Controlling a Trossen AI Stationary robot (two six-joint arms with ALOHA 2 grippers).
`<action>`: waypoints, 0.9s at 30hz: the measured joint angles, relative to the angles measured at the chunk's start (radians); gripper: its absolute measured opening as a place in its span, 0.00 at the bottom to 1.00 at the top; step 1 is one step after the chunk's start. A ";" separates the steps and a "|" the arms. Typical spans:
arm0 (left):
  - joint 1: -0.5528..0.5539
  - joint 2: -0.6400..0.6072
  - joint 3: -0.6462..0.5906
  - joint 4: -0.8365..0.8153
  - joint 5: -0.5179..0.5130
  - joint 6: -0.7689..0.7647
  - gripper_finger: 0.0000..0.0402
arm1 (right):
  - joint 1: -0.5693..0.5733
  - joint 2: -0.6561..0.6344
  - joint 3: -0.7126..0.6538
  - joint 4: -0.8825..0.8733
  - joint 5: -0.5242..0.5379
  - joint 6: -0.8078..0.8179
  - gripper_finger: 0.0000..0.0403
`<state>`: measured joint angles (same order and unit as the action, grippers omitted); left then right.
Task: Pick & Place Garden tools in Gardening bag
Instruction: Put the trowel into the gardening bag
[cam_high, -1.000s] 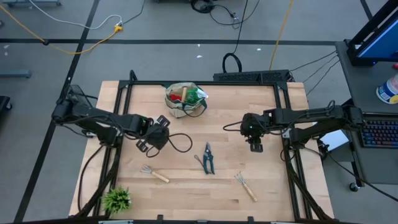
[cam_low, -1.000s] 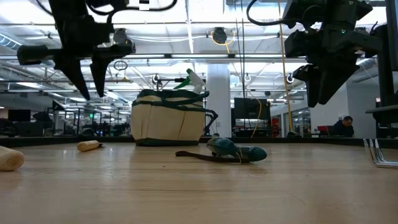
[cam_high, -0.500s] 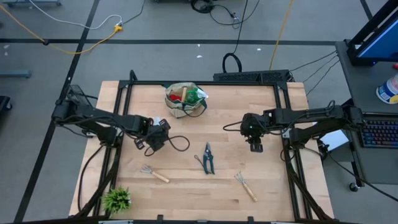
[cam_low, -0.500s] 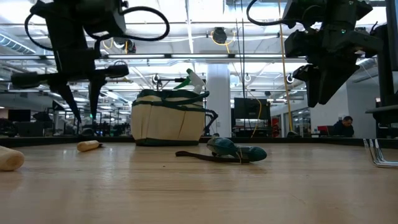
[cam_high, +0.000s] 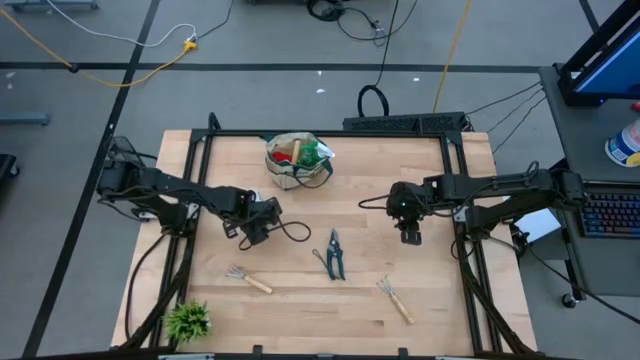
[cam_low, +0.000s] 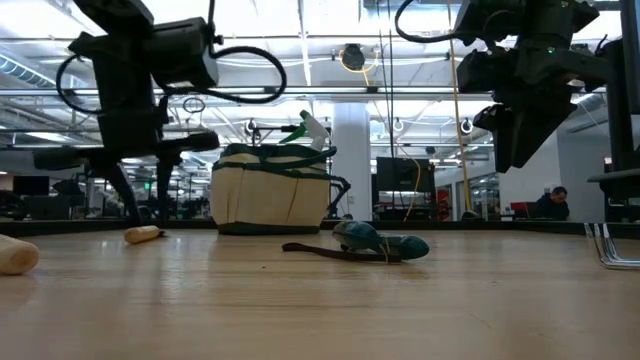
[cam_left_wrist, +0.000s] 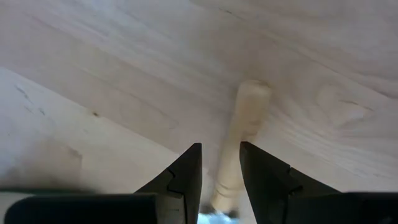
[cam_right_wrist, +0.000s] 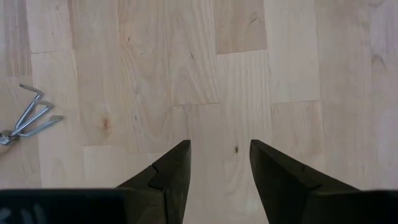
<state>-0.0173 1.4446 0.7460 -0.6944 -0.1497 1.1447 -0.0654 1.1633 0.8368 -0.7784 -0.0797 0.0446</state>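
Hovering over the desk (cam_high: 420, 300) left of centre in the high view, the left hand (cam_high: 254, 237) points down at a wooden-handled tool (cam_high: 248, 279) lying below the bag. In the left wrist view its fingers (cam_left_wrist: 186, 171) stand partly apart w/ nothing between them; the tool's pale wooden handle (cam_left_wrist: 244, 134) shows just past the tips, not gripped. Right hand (cam_high: 410, 236) hangs at centre right over bare wood, also partly open & empty.

Other tools still out: pruning shears (cam_high: 334, 255) at lower centre, hand rakes lower left & lower right. Gardening bag (cam_high: 292, 162) sits at upper centre, already stuffed w/ green & red items.

Handling guess: tool looks light & rigid; round smooth handle prob. rolls if nudged from one side, so straddle it square across, mid-handle. Lying flat, it leaves little room under it, so the fingers likely must go right down to the wood. Bag is soft canvas, mouth crowded: drop in from above, handle down.
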 joint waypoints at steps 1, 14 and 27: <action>0.002 0.011 0.000 0.008 0.001 0.006 0.29 | 0.000 0.000 0.000 0.000 0.000 0.000 0.39; 0.006 0.009 0.025 -0.007 0.000 0.054 0.29 | 0.000 0.000 0.000 0.000 0.000 -0.001 0.39; 0.008 -0.005 0.025 -0.051 0.049 0.088 0.29 | 0.000 0.000 0.000 0.002 0.000 0.004 0.39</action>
<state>-0.0090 1.4397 0.7712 -0.7456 -0.1004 1.2327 -0.0658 1.1629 0.8371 -0.7769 -0.0795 0.0488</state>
